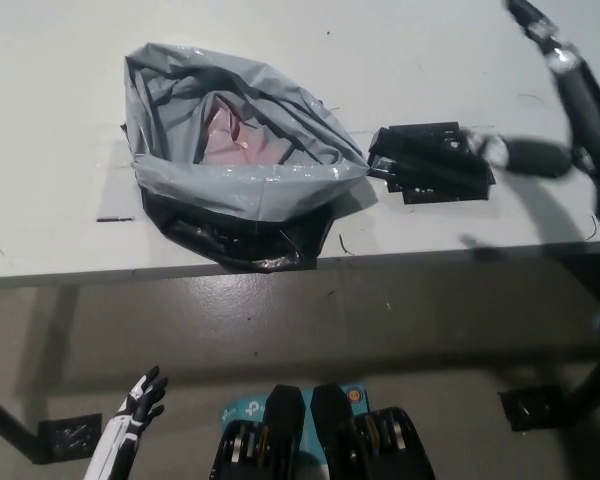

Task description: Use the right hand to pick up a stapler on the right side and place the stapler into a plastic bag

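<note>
A white surface (60, 120) fills the far half of the view. Its top is flecked with small dark scuffs and has a short black mark (117, 219) on the left. Its near edge runs straight across. Below lies a grey, faintly glossy floor (280, 330), shadowed beside that edge. A left foot plate (70, 438) and a right foot plate (528, 408), both black, sit on the floor, and a dark leg (2, 428) slants toward the left one.

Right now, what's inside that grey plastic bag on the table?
Through its open mouth the plastic bag shows a crumpled pale pink thing; what it is cannot be told. The bag's folds and rolled rim hide anything lying deeper.
</note>
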Available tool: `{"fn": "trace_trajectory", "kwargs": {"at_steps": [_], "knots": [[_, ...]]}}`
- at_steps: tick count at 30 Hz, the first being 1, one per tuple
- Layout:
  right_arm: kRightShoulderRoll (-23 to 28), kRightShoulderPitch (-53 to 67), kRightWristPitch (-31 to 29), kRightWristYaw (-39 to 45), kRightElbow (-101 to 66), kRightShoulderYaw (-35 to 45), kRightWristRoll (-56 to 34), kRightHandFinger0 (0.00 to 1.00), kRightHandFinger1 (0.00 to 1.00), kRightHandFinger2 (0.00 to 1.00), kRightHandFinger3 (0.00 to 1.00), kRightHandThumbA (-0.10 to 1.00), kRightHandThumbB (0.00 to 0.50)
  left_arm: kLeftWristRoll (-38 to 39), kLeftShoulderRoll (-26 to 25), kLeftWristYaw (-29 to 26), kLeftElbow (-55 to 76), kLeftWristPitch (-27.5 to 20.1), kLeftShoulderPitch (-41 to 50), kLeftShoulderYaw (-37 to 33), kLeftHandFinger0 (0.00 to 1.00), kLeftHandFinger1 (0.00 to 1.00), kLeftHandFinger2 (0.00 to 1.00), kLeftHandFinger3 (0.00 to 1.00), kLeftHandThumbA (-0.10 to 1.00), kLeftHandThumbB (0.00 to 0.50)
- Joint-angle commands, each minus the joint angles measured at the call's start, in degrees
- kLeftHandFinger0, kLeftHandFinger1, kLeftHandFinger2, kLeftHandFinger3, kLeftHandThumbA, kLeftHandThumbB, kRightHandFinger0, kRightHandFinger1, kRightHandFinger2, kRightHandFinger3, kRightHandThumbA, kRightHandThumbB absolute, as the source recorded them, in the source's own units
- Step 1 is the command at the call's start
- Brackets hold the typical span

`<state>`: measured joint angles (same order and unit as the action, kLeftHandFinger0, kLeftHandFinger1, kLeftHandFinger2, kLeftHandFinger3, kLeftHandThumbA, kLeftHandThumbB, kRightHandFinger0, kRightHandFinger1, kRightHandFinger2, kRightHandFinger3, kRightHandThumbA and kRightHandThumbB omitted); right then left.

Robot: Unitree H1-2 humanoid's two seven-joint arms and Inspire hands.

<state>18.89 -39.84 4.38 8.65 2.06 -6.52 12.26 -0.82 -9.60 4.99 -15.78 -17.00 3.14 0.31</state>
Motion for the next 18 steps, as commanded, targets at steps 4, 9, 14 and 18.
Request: {"fn": "trace_trajectory", "kwargs": {"at_steps": [4,9,14,18], "knots": [[0.5,-24.9,13.9,9.7,30.1,-11.3,9.4,1.0,1.0,1.0,1.0,0.94,0.429,-2.5,-1.7,0.6,0.4,-6.5,-0.9,-1.1,1.0,1.0,1.0,1.0,1.0,0.5],[-2.7,-29.7,10.1,7.1,47.1,-14.0,9.2,1.0,1.0,1.0,1.0,0.95,0.393,-2.5,-1.7,0.7,0.1,-6.8,-1.0,-1.1,1.0,1.0,1.0,1.0,1.0,0.5],[-4.5,-32.3,7.2,6.0,56.6,-16.1,9.5,1.0,1.0,1.0,1.0,0.99,0.37,-4.2,-1.6,-0.2,0.1,-6.9,-0.7,-1.2,1.0,1.0,1.0,1.0,1.0,0.5],[-5.6,-33.8,4.1,4.7,63.9,-16.4,8.2,1.0,1.0,1.0,1.0,0.98,0.37,-3.6,-1.6,0.3,0.5,-6.3,-0.9,-1.1,1.0,1.0,1.0,1.0,1.0,0.5]]}}
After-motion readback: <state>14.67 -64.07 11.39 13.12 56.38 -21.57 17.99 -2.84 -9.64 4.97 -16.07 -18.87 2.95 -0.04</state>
